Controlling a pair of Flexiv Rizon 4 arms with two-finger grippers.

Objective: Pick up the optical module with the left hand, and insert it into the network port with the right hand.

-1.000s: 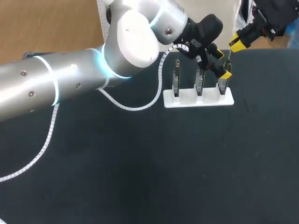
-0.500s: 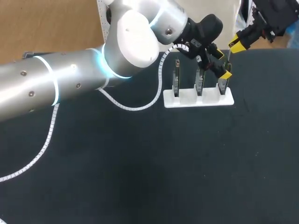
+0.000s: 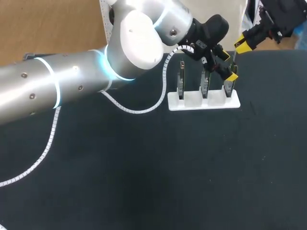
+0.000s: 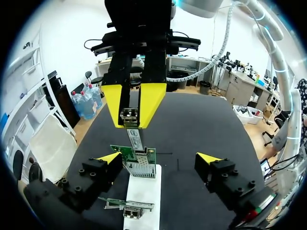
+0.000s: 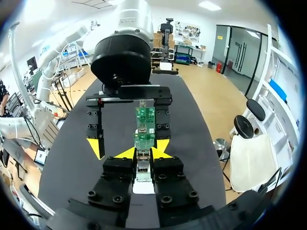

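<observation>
The optical module point(image 4: 129, 115) is a small metal block with a thin tab, and my right gripper point(image 4: 134, 108) is shut on it. It hangs above the green board point(image 4: 139, 160) at the right end of the white holder point(image 3: 204, 101). The tab's lower end reaches the board's network port point(image 4: 140, 168); I cannot tell whether it is in. My left gripper point(image 4: 158, 158) stands wide open, one finger on each side of that board, and holds nothing. In the right wrist view the module point(image 5: 142, 168) sits between the right gripper point(image 5: 143, 152) fingers. The left gripper point(image 3: 223, 69) is beside the right gripper point(image 3: 243, 45).
The holder carries three upright boards in a row near the table's far edge. My left arm point(image 3: 72, 81) crosses the back left of the table, with a white coiled cable point(image 3: 48, 143) trailing onto the black table point(image 3: 168, 172).
</observation>
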